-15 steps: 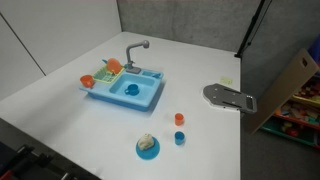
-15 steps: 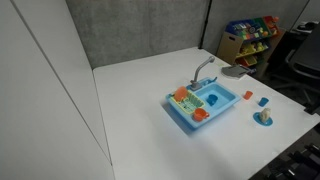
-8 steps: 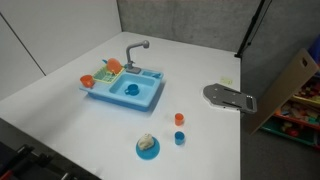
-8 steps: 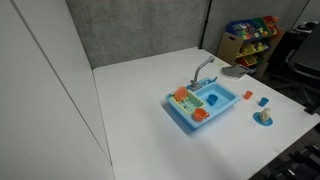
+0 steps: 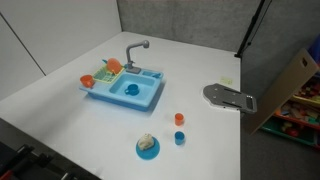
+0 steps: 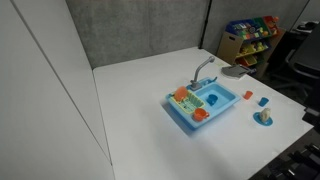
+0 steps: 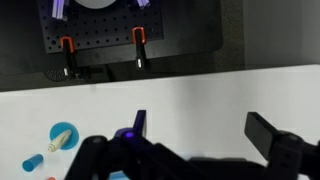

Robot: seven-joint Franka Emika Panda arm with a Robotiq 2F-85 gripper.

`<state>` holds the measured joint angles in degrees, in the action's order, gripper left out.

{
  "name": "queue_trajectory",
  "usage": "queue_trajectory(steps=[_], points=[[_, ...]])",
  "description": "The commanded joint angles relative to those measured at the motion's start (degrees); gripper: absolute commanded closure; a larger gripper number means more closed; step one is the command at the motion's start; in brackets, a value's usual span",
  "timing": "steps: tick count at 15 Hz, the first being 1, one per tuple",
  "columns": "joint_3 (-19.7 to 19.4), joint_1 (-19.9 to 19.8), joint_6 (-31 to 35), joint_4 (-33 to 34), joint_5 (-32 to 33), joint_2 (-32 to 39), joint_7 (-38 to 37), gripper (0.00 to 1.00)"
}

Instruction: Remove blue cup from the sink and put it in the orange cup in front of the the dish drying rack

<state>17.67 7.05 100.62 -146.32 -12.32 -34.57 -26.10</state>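
Observation:
The light-blue sink [image 5: 150, 100] stands on the white table and shows in both exterior views [image 6: 225, 112]. The blue cup [image 5: 131, 89] sits in its basin [image 6: 212, 99]. The orange cup [image 5: 87, 81] stands at the sink's corner in front of the dish drying rack [image 5: 108, 69], as an exterior view also shows [image 6: 199, 115]. My gripper [image 7: 205, 135] shows only in the wrist view. It is open and empty, high over bare table. The sink and both task cups are hidden there.
A round blue plate [image 5: 148, 147] with a pale object lies near the front edge, next to a tiny orange-red cup [image 5: 179, 118] and a tiny blue cup [image 5: 179, 138]. A grey flat object [image 5: 230, 98] lies toward the table edge. The plate shows in the wrist view [image 7: 63, 137].

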Motion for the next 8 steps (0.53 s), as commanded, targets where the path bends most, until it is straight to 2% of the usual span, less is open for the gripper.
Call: queue_trajectory(steps=[1,8], points=[[-0.53,-1.13,0.12,6.03,2.71,6.53,0.30,0.00],[-2.38,-2.37,3.50,13.16,7.53,14.76,0.31,0.00]])
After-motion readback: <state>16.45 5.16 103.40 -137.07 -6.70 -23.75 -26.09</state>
